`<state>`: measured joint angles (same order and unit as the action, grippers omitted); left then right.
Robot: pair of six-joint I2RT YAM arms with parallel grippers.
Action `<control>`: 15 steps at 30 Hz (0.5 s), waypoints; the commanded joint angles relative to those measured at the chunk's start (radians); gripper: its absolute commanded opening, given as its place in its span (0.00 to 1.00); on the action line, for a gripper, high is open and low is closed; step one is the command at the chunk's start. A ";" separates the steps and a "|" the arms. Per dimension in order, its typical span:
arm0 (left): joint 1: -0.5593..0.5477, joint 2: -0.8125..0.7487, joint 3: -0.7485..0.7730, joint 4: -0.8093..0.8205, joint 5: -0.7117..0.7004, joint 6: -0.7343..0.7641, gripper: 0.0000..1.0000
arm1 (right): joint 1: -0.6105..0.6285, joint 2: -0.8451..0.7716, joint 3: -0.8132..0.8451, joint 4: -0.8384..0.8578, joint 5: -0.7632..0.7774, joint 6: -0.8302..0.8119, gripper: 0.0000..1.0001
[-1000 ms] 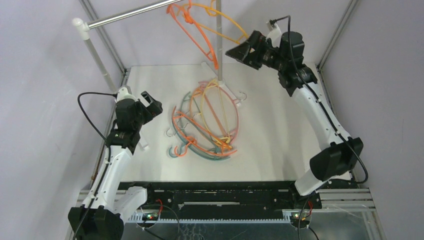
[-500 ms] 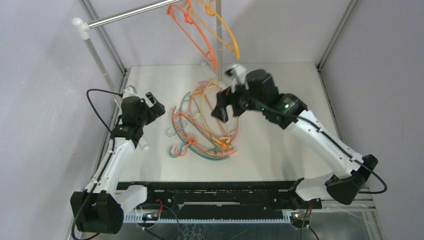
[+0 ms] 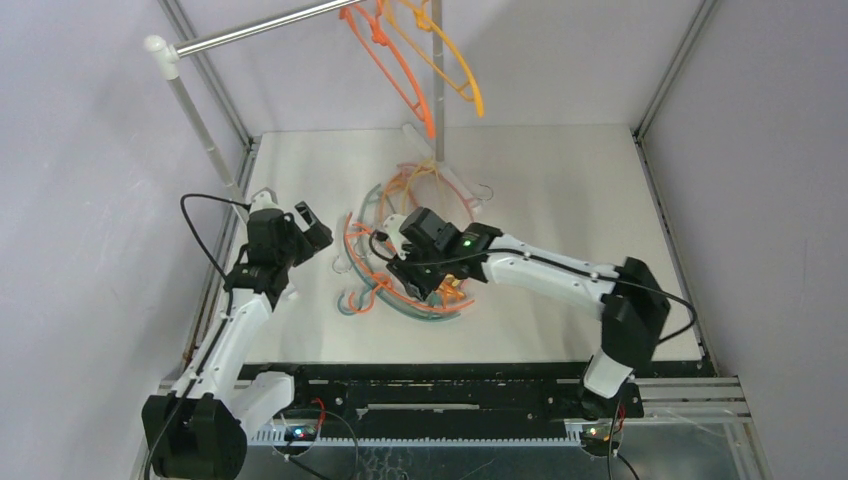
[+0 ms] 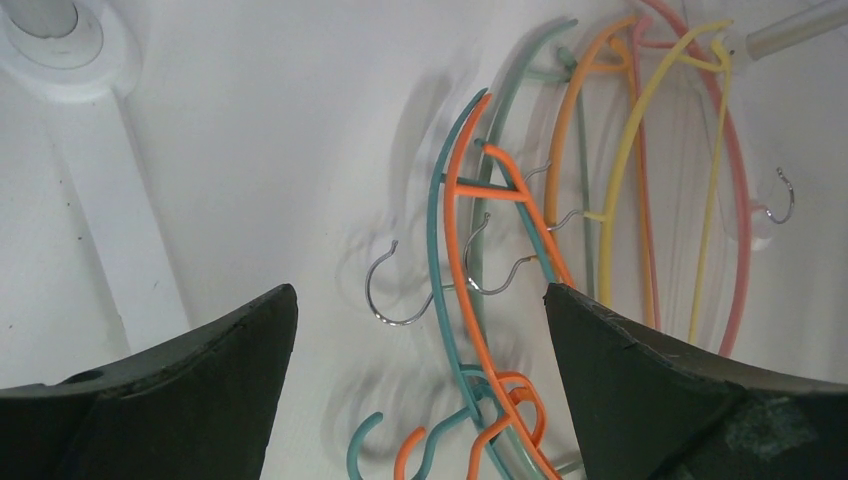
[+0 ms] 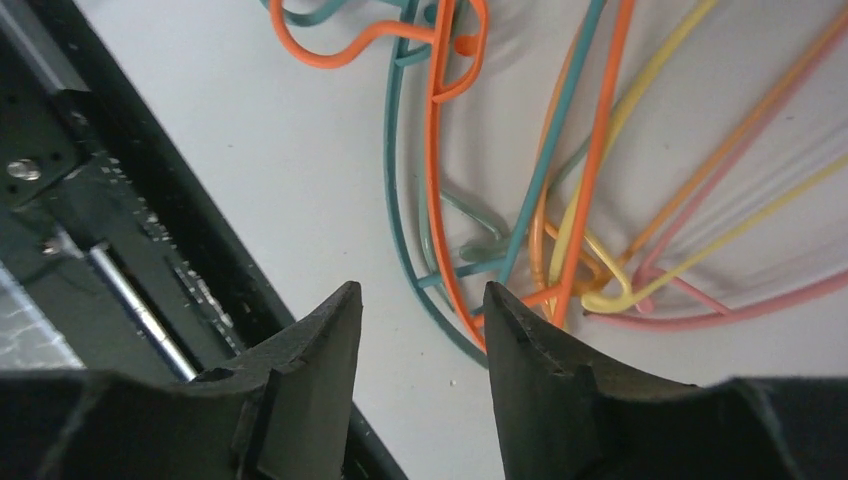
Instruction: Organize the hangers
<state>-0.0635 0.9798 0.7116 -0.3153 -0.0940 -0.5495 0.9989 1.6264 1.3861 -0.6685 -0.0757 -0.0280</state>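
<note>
A tangled pile of hangers (image 3: 410,250) in orange, teal, yellow and pink lies flat in the middle of the table. Two more hangers, an orange one (image 3: 398,62) and a yellow-orange one (image 3: 452,62), hang on the silver rail (image 3: 260,30). My right gripper (image 3: 425,280) hovers low over the near edge of the pile, open and empty; its wrist view shows its gap (image 5: 420,300) beside an orange hanger (image 5: 433,150) and a teal one (image 5: 392,180). My left gripper (image 3: 312,226) is wide open and empty, left of the pile; metal hooks (image 4: 385,295) and an orange hanger (image 4: 470,270) lie ahead of it (image 4: 420,300).
The rail's white left post (image 3: 195,120) stands at the table's far left, with its foot (image 4: 60,40) close to my left gripper. A second upright post (image 3: 438,90) rises just behind the pile. A black rail (image 5: 110,200) runs along the table's near edge.
My right arm has swung down from beside the hanging yellow-orange hanger to just above the pile. My left gripper has edged slightly toward the pile.
</note>
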 commanded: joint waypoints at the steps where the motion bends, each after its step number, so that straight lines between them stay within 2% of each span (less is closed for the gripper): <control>1: -0.005 -0.049 -0.032 0.011 0.017 -0.006 0.97 | 0.027 0.079 0.007 0.095 0.002 -0.038 0.55; 7: -0.004 -0.084 -0.055 0.014 0.014 -0.013 0.97 | 0.035 0.187 -0.007 0.145 -0.033 -0.011 0.48; 15: -0.005 -0.108 -0.063 0.015 0.027 -0.037 0.97 | 0.015 0.284 -0.019 0.189 -0.086 0.018 0.46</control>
<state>-0.0635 0.9058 0.6617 -0.3241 -0.0887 -0.5621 1.0245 1.8820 1.3670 -0.5453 -0.1173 -0.0353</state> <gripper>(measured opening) 0.971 0.472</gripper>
